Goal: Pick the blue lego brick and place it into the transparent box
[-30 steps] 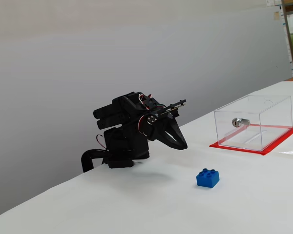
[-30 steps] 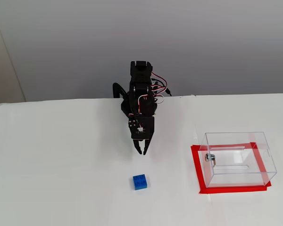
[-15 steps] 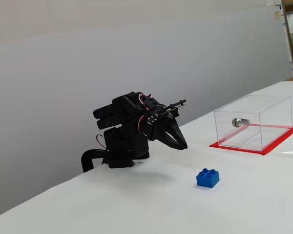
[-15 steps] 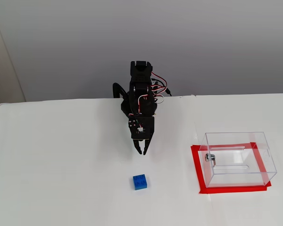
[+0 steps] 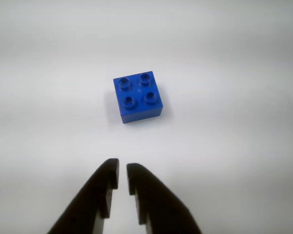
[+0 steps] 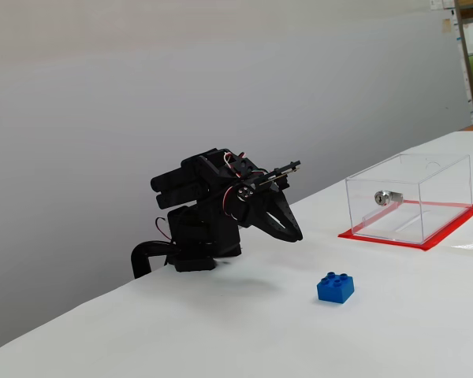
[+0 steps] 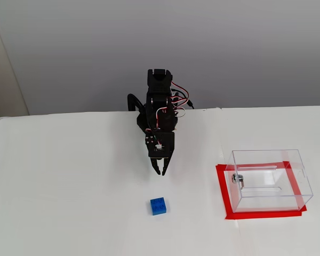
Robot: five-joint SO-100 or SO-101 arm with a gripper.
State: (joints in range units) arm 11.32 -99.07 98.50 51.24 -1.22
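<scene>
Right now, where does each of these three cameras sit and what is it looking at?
Wrist view: rides on the arm, looks down past the nearly shut gripper at the brick on the table.
A fixed view: low at the table's side, shows the folded arm, brick and box.
Another fixed view: high, facing the arm head-on, box at right.
All three share the brick.

Black arm (image 7: 159, 114) with red-and-white cables, tapered black pincer (image 7: 161, 172).
</scene>
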